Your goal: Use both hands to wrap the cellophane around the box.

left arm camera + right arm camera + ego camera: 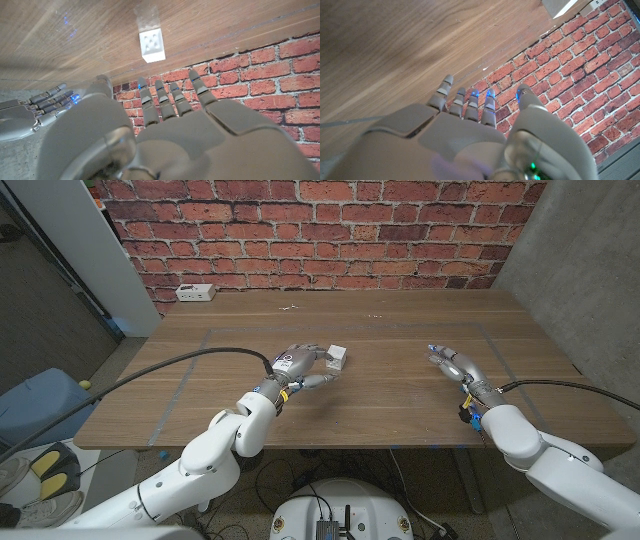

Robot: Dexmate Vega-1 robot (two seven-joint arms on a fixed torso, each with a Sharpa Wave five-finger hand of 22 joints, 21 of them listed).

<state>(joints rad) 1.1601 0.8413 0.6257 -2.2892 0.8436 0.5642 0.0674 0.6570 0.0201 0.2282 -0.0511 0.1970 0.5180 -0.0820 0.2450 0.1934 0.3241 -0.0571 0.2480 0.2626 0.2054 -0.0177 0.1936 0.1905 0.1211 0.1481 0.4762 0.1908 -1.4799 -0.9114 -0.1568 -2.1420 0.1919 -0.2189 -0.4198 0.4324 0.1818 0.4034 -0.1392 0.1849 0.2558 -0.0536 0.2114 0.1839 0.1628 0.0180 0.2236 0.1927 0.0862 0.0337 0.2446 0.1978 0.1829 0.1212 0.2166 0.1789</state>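
Small white box (337,359): rests on the bench, left of centre. Clear cellophane sheet (148,17) lies against it, barely discernible.

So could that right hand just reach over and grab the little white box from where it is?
Probably not without a long move: the right hand is well apart from the box, beside the left hand.

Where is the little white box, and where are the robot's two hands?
white box (337,359): head view, on its top face, beside the left hand's fingertips.
left hand (298,366): head view, on the back of the hand.
right hand (452,366): head view, on the middle of the hand.
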